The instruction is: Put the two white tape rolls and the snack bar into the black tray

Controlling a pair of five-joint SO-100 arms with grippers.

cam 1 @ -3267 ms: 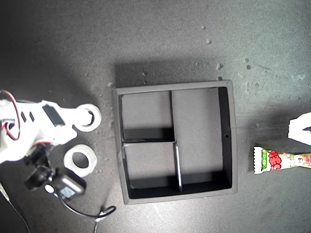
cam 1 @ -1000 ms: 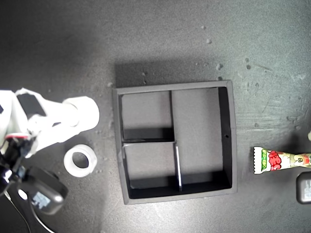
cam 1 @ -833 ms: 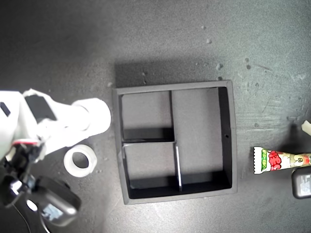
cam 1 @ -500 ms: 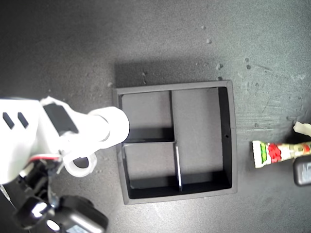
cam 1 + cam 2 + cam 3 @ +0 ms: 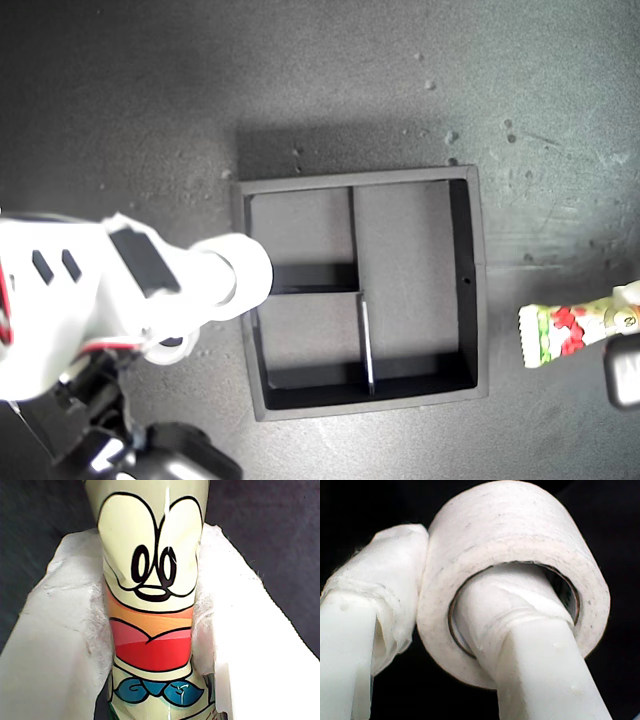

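Both my grippers (image 5: 420,630) (image 5: 150,645) grip: tape roll (image 5: 520,545), snack bar (image 5: 152,580).

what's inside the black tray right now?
All three compartments of the black tray show bare black floor: nothing inside. The tape roll held by my second tool overlaps the tray's wall at the exterior view's left and covers a sliver there.

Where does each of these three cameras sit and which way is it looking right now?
Exterior view: overhead, looking straight down on the black tray; both arms show at its left and right edges.
First wrist view: on my first gripper, looking along its padded fingers clamped on the snack bar.
Second wrist view: on my second gripper, one finger through a white tape roll.
Shared: the snack bar and the roll appear overhead too.
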